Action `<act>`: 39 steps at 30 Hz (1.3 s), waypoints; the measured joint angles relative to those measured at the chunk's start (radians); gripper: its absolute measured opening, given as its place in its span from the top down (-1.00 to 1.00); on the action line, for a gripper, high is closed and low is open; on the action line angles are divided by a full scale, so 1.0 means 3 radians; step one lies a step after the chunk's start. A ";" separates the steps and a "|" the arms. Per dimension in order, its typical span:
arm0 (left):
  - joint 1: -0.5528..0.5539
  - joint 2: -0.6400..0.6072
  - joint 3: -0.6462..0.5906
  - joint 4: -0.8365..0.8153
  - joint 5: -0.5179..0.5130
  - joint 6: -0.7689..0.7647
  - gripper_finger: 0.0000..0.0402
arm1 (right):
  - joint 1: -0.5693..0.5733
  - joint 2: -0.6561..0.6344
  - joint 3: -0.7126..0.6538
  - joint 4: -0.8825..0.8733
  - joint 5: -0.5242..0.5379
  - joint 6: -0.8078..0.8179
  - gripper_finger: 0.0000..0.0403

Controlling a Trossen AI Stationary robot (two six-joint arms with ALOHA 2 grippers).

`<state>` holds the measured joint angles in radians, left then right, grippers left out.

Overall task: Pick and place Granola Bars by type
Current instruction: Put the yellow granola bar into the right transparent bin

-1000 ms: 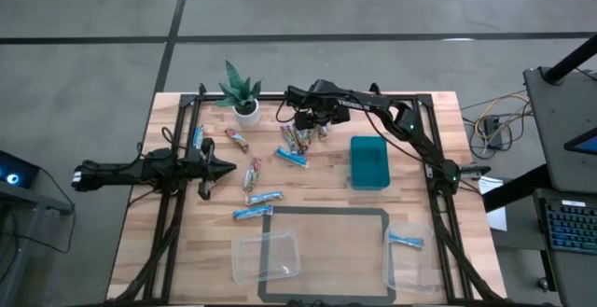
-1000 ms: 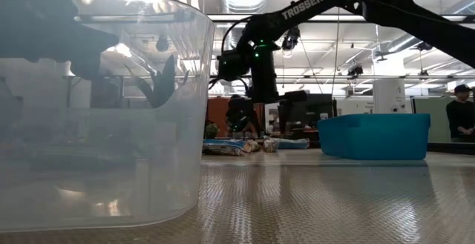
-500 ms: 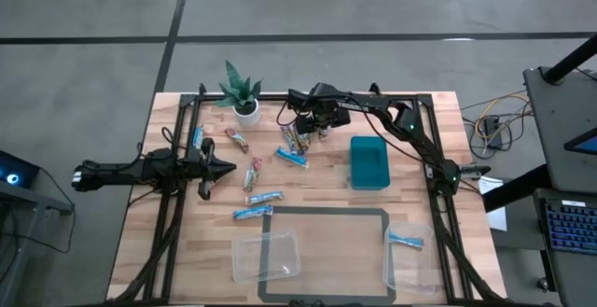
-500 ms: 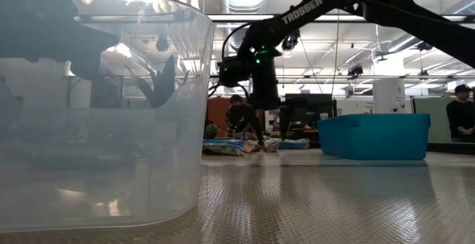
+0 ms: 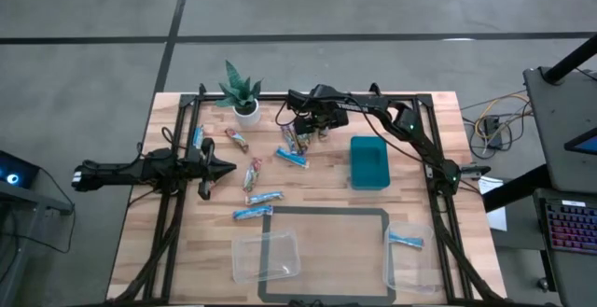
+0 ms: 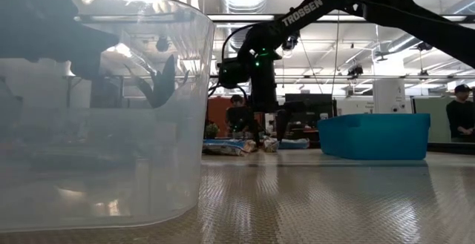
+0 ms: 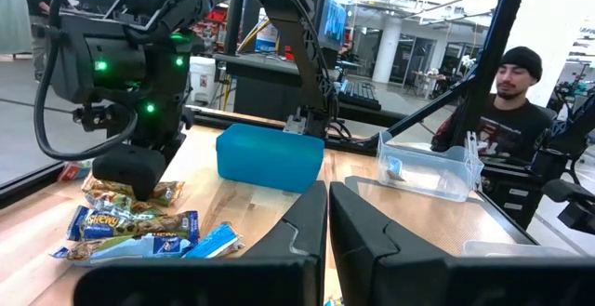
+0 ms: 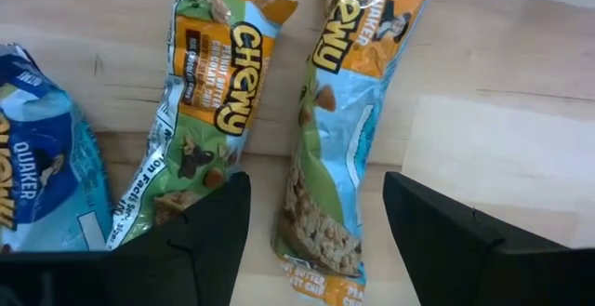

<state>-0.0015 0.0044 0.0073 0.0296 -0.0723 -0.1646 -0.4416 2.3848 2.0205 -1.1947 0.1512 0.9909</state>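
Note:
Several granola bars lie flat on the wooden table's far half: blue ones and multicoloured ones, with a cluster under my right arm. One blue bar lies in the right clear tub. My right gripper is open and points down, low over the cluster. Its fingers stand either side of a multicoloured bar, with a second such bar beside one finger. My left gripper is shut and waits level at the table's left.
A teal bin stands right of the cluster. Two clear tubs sit at the near edge, beside a taped rectangle. A potted plant stands at the far edge. A person sits beyond the table.
My right gripper has come down toward the cluster of bars at the table's far side, its fingertips now close above the tabletop. The bars have stayed where they were.

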 joint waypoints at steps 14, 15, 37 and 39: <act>0.0001 0.0000 0.0000 -0.0001 0.0000 0.0000 1.00 | 0.0000 0.0000 -0.0008 -0.0081 -0.0085 -0.0014 0.10; 0.0000 0.0001 0.0000 -0.0001 0.0000 0.0000 1.00 | 0.0000 0.0000 -0.0010 -0.0107 -0.0085 -0.0015 0.14; 0.0000 0.0000 0.0000 0.0000 0.0000 0.0000 1.00 | 0.0041 -0.0097 0.0161 -0.0432 -0.0070 -0.0112 0.95; -0.0001 0.0001 -0.0001 -0.0001 0.0000 0.0000 1.00 | 0.0069 -0.0141 0.0208 -0.0504 -0.0073 -0.0166 0.95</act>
<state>-0.0017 0.0046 0.0071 0.0293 -0.0723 -0.1646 -0.4210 2.3425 2.0830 -1.3460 0.1294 0.9410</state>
